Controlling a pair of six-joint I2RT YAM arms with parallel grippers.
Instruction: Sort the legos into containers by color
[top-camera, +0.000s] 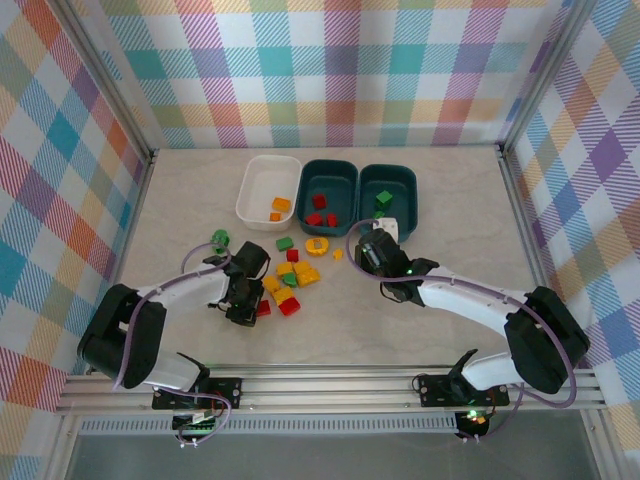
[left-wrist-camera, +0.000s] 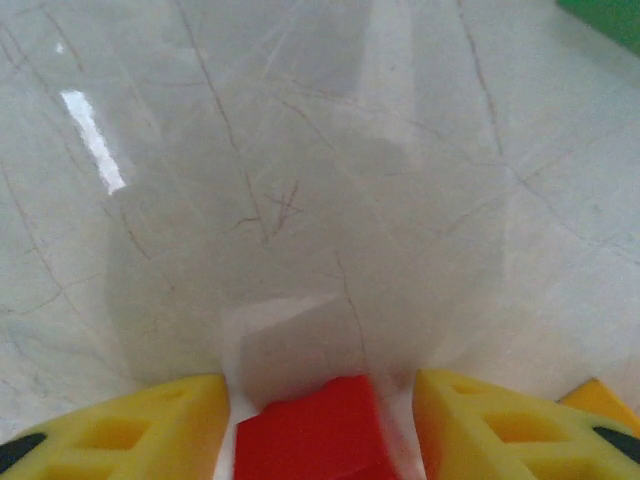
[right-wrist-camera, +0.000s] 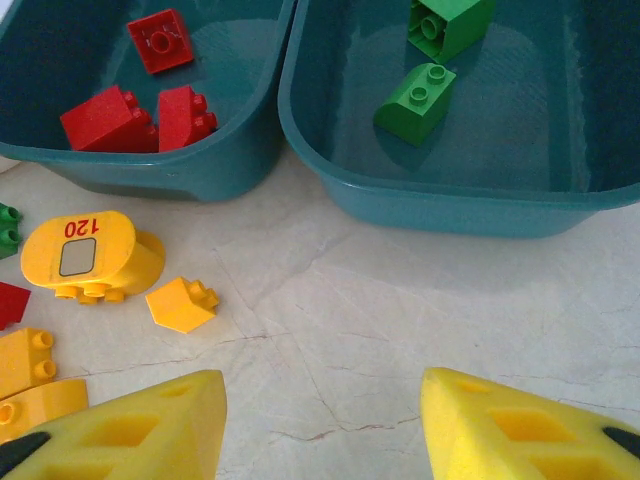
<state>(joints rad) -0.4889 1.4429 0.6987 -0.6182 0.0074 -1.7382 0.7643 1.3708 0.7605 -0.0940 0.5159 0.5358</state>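
A: Trays?
B: The white tray (top-camera: 262, 172) holds orange bricks (top-camera: 280, 205), the middle teal tray (top-camera: 330, 172) red, the right teal tray (top-camera: 402, 180) green.
A: Claws?
B: The right gripper (right-wrist-camera: 320, 380) is spread above bare table (right-wrist-camera: 400, 290). The left gripper (left-wrist-camera: 320, 385) is spread, straddling a red brick (left-wrist-camera: 315, 440).
A: Writing?
B: "120" on a yellow brick (right-wrist-camera: 85, 255) near the middle teal tray.

Three trays (top-camera: 342, 188), holding two orange legos (top-camera: 281, 204), three red legos (right-wrist-camera: 108, 120), two green legos (right-wrist-camera: 415, 100)

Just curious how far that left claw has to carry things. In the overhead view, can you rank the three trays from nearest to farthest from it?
From the left gripper:
1. white tray, back left.
2. middle teal tray, holding red bricks.
3. right teal tray, holding green bricks.
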